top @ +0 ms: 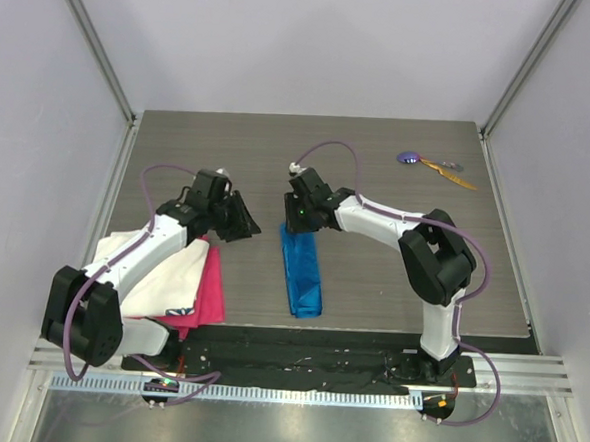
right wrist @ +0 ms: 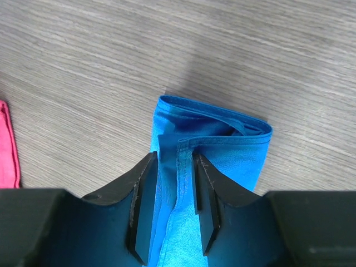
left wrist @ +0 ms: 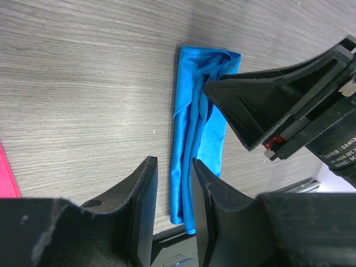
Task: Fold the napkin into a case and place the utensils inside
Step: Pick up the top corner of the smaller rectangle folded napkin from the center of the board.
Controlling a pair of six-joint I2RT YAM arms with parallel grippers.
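Napkin (top: 302,277) — narrow folded strip lying flat at the middle of the table (top: 229,147). Right end effector (right wrist: 173,160) part-open, straddling a fold at its far end. Left end effector (left wrist: 172,164) part-open, empty — hovering alongside.

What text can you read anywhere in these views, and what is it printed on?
"DAMIA": white letters on the label on the black body of the right hand, cut off by the frame edge.
Letters before it and the lines beneath it on that label: too blurred to read.
Dark print on the white cloth: too small to read.
Napkin: no text.
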